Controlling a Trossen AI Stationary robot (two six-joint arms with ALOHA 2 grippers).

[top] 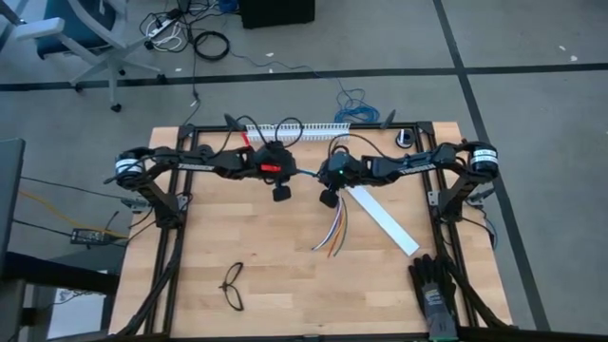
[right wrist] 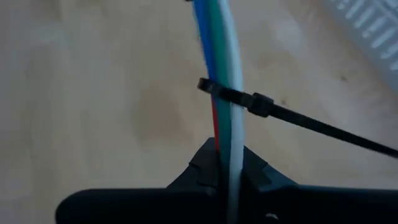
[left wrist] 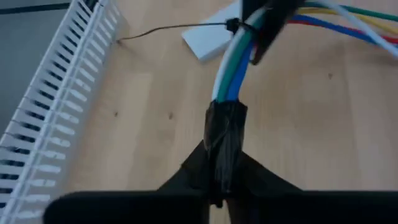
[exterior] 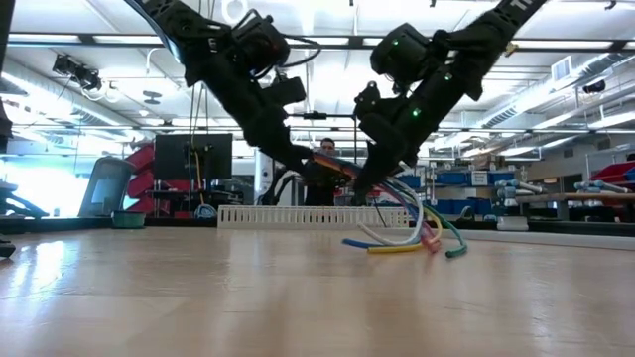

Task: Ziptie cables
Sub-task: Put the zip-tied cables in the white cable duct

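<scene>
Both arms are met near the table's far middle. The cables (top: 334,228) are held between them: the dark taped end (left wrist: 224,134) is pinched in the closed left gripper (left wrist: 219,186), as seen in the left wrist view, and the bundle farther along is clamped in the closed right gripper (right wrist: 227,177), with white, green, blue and red strands passing between its fingers. In the high view the grip points are hidden under the gripper bodies (top: 282,193) (top: 328,198); only a short blue stretch between them and the loose orange, yellow and green tails fanned on the wood are seen. In the low view the free ends (exterior: 407,243) are seen curled down onto the table; the held part is lost against the dark arms.

The ziptie (right wrist: 261,104) is looped around the bundle just beyond the right fingers, head at the side, tail cut off at the frame edge. In the left wrist view the tail (left wrist: 168,30) is seen as a thin line ending near the white slotted duct (left wrist: 56,118). How tight the loop is cannot be told.

A flat white strip (top: 382,219) is partly covered by the right arm. Black glasses (top: 233,286) lie near the front edge. A person (exterior: 325,154) behind the table is mostly blocked by the arms.
</scene>
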